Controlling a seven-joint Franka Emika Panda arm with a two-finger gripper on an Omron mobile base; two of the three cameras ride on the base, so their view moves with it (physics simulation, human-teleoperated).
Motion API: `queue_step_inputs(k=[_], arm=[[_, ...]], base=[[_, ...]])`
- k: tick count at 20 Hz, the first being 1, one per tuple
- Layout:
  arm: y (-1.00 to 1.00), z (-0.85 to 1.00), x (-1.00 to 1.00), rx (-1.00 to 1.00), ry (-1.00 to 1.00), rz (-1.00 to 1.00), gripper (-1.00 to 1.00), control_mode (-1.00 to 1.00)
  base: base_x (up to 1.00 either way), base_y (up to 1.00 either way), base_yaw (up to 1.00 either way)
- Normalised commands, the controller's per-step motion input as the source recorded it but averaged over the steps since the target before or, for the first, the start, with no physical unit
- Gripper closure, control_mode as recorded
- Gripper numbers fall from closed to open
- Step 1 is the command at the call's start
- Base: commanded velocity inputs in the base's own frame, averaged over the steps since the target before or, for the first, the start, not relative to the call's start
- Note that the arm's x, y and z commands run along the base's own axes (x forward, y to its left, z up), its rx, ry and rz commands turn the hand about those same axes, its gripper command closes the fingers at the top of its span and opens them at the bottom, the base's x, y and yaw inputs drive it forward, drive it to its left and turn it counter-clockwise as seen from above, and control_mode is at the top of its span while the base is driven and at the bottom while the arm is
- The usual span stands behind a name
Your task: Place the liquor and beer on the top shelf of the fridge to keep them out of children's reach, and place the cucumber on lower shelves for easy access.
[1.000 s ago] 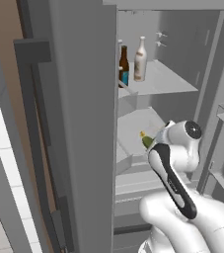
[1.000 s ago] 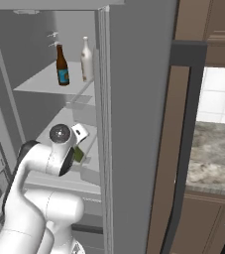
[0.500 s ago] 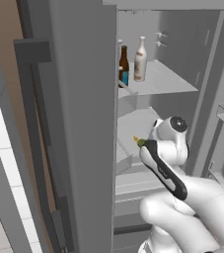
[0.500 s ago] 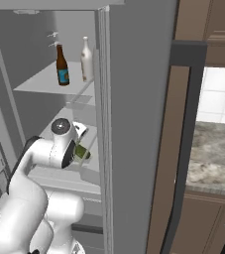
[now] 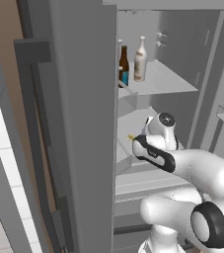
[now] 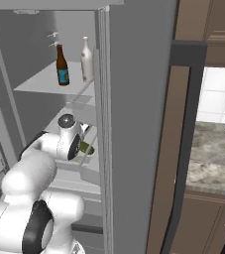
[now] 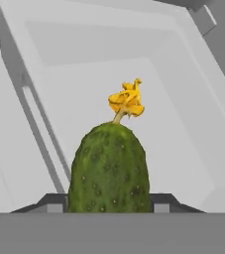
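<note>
My jaws pinch the cucumber [image 7: 109, 168] between them, its yellow-flowered tip pointing ahead into the fridge [image 5: 79, 99]. The fingers [image 7: 52, 202] sit low on either side of the green body, so most of it juts forward, free to be laid down. My gripper [image 6: 85, 147] reaches in past the near edge of a lower shelf [image 7: 148, 129], beneath the top shelf [image 5: 170, 81]. From the right base view the cucumber shows as a dark green end just right of my wrist, close to the fridge's inner wall. Pale grey panel spreads below and beyond the tip; whether the cucumber touches it I cannot tell, though it looks held just above. On the top shelf, far and left, the beer [image 5: 124, 65] and the liquor [image 5: 140, 59] stand upright side by side near the front edge, apart from each other, already up out of small hands' reach. That leaves, as I judge it, only the cucumber to be set down low, where it is easy to take, and let go.
</note>
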Motion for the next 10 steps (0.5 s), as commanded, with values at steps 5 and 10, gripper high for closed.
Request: queue_step_inputs(k=[5, 10], arm=[[0.02, -0.28, 0.53, -0.01, 0.0, 0.04, 1.0, -1.0], [0.09, -0.36, 0.51, -0.05, 0.0, 0.03, 1.0, -1.0]], base=[[0.0, 0.0, 0.0], [0.0, 0.0, 0.0]])
